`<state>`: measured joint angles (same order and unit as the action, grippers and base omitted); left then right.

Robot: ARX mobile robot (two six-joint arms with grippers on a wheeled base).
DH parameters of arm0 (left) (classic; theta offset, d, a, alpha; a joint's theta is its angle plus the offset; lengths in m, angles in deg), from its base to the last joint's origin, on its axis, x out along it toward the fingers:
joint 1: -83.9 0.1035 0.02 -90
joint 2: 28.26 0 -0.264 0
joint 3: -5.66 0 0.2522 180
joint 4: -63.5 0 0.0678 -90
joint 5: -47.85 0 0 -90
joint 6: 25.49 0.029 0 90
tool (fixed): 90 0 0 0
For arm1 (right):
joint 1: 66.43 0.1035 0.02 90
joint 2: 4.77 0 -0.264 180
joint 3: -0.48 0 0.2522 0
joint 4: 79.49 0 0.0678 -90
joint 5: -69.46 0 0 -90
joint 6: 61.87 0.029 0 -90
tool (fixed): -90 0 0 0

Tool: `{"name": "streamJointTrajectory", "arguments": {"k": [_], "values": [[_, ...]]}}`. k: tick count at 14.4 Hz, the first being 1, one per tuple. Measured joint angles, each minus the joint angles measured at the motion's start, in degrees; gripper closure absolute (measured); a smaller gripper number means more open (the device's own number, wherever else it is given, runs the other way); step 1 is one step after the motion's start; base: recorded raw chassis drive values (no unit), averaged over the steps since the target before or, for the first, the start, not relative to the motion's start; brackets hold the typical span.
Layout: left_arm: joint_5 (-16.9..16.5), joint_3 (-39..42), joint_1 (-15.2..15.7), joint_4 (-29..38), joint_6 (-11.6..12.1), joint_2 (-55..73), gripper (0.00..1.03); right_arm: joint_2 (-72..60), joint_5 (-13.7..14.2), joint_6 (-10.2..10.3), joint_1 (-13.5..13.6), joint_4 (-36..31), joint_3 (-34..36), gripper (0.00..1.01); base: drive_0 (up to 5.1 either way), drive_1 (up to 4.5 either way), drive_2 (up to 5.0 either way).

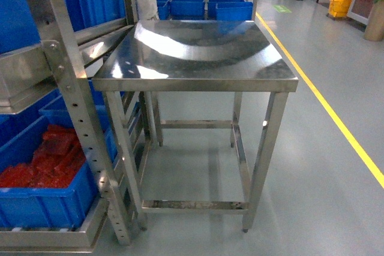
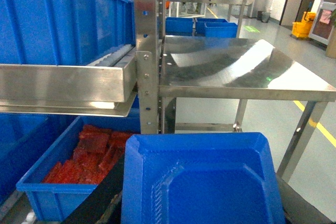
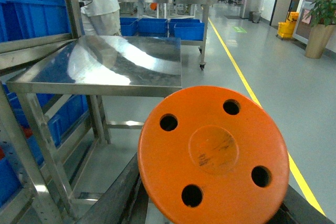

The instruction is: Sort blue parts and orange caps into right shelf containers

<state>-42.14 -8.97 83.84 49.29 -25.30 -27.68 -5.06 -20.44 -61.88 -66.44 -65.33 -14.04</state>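
Note:
A blue part (image 2: pixel 210 171), a blocky bright-blue piece with a recessed face, fills the bottom of the left wrist view. My left gripper (image 2: pixel 202 205) is shut on it, dark fingers (image 2: pixel 100 200) showing at both sides. In the right wrist view my right gripper (image 3: pixel 210 205) is shut on an orange cap (image 3: pixel 212 150), a round disc with several holes. The steel shelf (image 1: pixel 66 82) stands at the left of the head view with blue containers (image 1: pixel 42 202) on it, the lowest holding red-orange pieces (image 2: pixel 94 156). Neither gripper shows in the head view.
A stainless-steel table (image 1: pixel 198 52) stands right of the shelf, straight ahead. Behind it are more blue crates (image 1: pixel 198 9) and a person (image 3: pixel 102 3). A yellow floor line (image 1: pixel 324 106) runs along the right, with a yellow mop bucket (image 1: pixel 341 5) far back.

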Motion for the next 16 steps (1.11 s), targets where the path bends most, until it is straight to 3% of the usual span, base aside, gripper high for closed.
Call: {"name": "streamJointTrajectory", "arguments": {"k": [16], "values": [[0.02,0.00,0.00,0.09,0.02,0.00,0.60,0.02,-0.09,0.00,0.00,-0.13,0.00,0.59,-5.0,2.42,2.4]]}}
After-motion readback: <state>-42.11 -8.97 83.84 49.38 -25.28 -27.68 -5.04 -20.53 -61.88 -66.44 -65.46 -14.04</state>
